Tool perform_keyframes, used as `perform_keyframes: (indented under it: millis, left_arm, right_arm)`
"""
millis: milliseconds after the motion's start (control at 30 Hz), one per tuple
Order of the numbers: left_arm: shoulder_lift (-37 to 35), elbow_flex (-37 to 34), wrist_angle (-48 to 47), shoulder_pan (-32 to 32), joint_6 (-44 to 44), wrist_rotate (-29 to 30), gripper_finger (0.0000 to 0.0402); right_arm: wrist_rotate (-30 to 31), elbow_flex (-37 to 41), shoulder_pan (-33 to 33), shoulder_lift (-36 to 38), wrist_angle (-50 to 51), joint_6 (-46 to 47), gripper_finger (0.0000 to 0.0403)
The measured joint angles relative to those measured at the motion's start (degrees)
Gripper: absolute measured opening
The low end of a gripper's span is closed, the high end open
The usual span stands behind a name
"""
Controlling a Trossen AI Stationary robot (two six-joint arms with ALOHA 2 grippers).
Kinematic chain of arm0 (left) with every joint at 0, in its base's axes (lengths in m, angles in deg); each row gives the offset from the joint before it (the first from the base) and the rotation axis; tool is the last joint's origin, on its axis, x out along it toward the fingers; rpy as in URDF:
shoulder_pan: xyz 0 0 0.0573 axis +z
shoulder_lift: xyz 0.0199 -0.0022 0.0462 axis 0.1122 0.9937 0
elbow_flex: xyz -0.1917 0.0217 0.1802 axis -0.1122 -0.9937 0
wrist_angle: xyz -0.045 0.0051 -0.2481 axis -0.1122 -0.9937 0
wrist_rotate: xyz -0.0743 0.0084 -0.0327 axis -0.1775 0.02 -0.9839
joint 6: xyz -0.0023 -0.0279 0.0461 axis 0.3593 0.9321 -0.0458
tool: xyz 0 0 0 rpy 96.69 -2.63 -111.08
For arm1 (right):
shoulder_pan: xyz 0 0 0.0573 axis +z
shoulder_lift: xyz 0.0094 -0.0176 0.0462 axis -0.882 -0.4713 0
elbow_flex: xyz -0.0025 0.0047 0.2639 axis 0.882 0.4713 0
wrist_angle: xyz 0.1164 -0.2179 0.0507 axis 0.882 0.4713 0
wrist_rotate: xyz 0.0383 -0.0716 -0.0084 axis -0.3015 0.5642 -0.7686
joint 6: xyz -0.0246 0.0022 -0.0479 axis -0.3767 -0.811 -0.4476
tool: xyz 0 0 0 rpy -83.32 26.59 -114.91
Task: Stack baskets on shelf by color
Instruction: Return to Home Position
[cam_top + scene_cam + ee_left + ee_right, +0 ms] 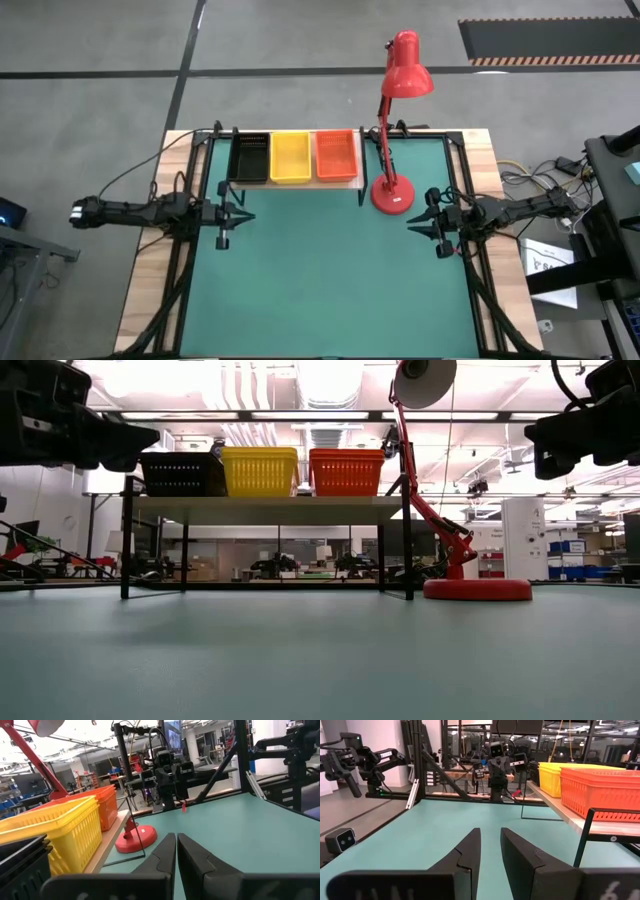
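Left gripper (176,837) hangs above the left side of the green-topped wooden-edged table (330,290), its two dark fingers drawn together until only a thin slit shows between them, holding nothing. It sits just near of the low light-wood shelf on a thin black metal frame (270,506), off that shelf's left end.

Right gripper (490,832) hangs over the right side of the table, pointing inward toward the left arm. Its fingers stand a narrow gap apart and are empty, with green table surface showing between them.

All the baskets in view rest on the shelf at the far edge of the table, side by side in a row. The black plastic mesh baskets (249,157) stand at the left end; the left wrist view shows more than one rim nested there. The yellow plastic mesh baskets (290,157) are in the middle, close to their neighbours. The orange-red plastic mesh baskets (336,155) are at the right end.

Just right of the shelf, a red desk lamp with a round base (392,195) stands on the table, between the shelf and the right gripper, its shade leaning toward the far side.
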State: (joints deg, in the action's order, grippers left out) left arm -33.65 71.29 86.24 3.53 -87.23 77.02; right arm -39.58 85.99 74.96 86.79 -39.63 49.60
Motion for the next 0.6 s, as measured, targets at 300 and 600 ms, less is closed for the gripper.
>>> perform_keyframes:
  millis: [300,600]
  left_arm:
    - [1.03,0.00,-0.02,0.00,0.00,0.00,0.0001]
    - [1.37,0.00,-0.04,0.02,0.01,-0.02,0.0001]
  right_arm:
    - [0.00,0.02,0.00,0.00,0.00,0.00,0.0068]
    - [0.00,0.02,0.00,0.00,0.00,-0.01,0.0068]
